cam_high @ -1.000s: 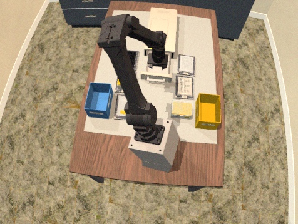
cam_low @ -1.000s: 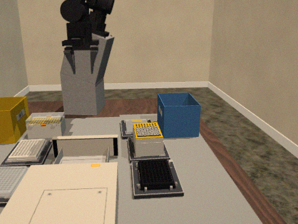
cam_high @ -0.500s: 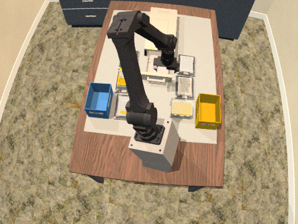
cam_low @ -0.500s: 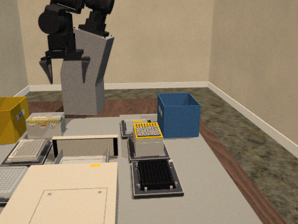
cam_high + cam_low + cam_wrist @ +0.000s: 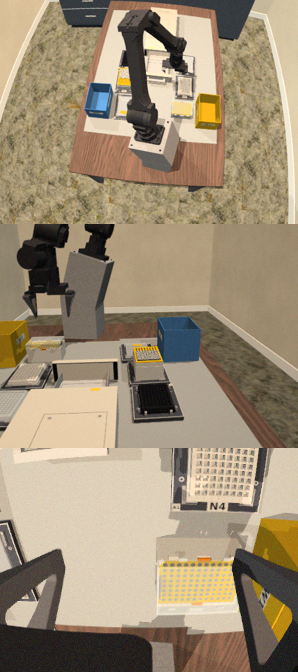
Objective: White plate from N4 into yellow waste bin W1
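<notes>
Overhead, end effector (image 5: 49, 300) agape above bench, off to the side of white plate (image 5: 184, 82)

open air over plate (image 5: 222, 452) — tip box (image 5: 197, 585) beside

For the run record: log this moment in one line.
phase: approach | gripper: open, empty, above bench | white plate: in nest N4, untouched | yellow bin: upright, nothing seen inside

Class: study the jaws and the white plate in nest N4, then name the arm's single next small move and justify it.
Probably shift the gripper over the white plate and lower it. The jaws are open and hold nothing, the plate lies in nest N4, and in the wrist view it appears ahead of the jaws, not between them. The yellow waste bin comes later.
</notes>
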